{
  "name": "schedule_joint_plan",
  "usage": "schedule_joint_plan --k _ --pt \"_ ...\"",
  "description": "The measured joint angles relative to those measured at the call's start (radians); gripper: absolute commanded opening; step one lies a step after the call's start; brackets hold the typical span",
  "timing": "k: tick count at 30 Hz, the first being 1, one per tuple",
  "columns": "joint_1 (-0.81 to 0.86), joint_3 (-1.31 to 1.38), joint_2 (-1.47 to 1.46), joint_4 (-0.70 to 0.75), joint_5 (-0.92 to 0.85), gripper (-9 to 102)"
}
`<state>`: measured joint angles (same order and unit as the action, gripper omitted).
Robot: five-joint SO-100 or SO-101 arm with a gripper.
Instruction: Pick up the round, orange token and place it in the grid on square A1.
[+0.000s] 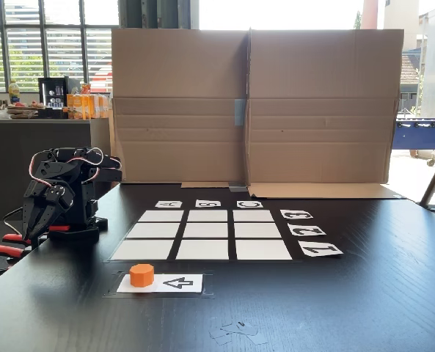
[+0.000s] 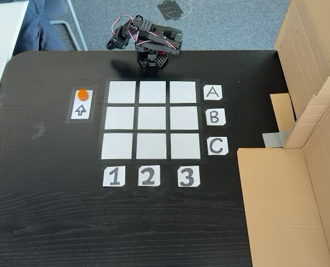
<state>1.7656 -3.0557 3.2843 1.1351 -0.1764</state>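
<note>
You are looking at a small, bright orange plastic puck [image 1: 141, 275], a stubby cylinder with faceted sides, sitting on one end of a white card printed with a black arrow [image 1: 172, 283], just beside the arrow and outside the grid. The grid of nine smooth white rectangular cells [image 2: 151, 119] is lying flat on the dark, wood-grained bench [image 2: 53, 222], its cells parted by black gaps, with white letter and number tags along two sides. Corner cell A1 [image 2: 121, 92] is lying bare, the grid cell nearest the card. The black arm is sitting folded at the bench edge, its pincer [image 1: 32, 233] pointing down well apart from the puck; its fingers are together. Plain brown corrugated cardboard panels [image 1: 254, 110] are standing behind the grid, with bright windows beyond them.
</note>
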Motion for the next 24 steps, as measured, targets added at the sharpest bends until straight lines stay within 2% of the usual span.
schedule_joint_plan --k 4,12,24 --pt "0.0 0.1 -0.187 -0.066 0.003 2" --pt "0.0 0.12 -0.232 -0.08 0.005 2" --pt "0.0 0.287 -0.433 -0.08 0.005 12"
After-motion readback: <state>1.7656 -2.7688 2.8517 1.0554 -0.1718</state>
